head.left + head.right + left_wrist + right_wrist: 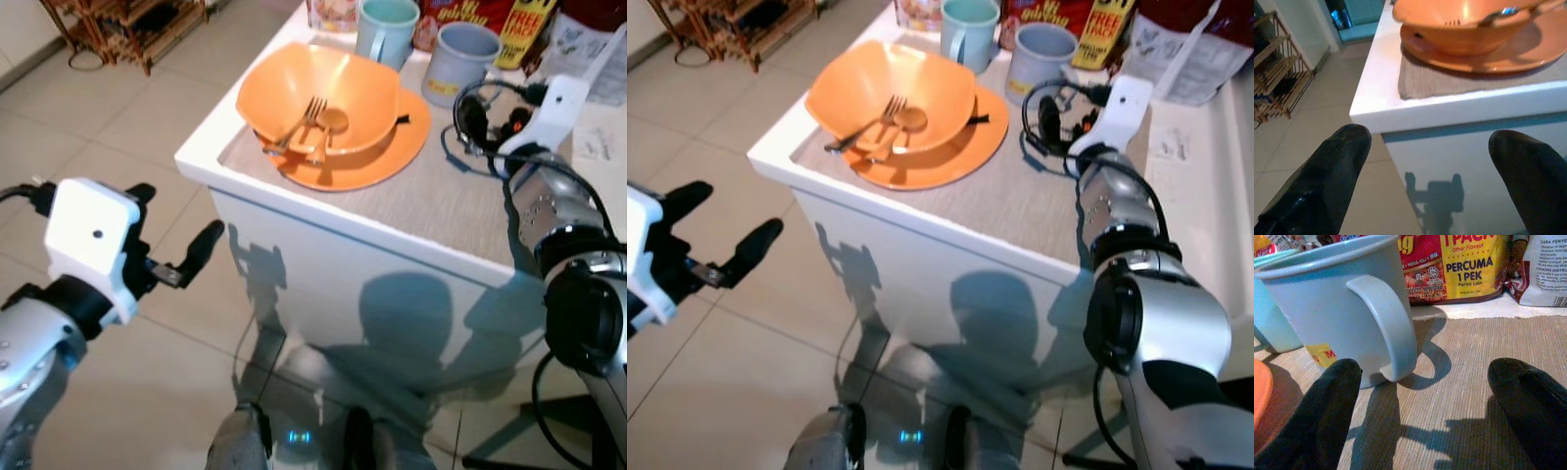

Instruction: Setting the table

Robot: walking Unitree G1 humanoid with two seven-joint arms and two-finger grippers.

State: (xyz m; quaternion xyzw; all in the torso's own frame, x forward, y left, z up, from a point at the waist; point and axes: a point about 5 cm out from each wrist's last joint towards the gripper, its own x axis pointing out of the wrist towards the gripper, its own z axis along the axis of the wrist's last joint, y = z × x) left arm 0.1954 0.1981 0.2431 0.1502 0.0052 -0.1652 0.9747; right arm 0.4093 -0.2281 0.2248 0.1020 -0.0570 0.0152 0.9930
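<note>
The left gripper is held over the tiled floor, beside the corner of the white worktop, with its fingers spread and nothing between them. In its wrist view the side of the orange bowl and plate is seen near the worktop edge. A fork and a spoon are laid in the bowl. The grey-blue mug is seen close before the right gripper, its handle facing the spread, empty fingers. A teal mug stands beside it.
</note>
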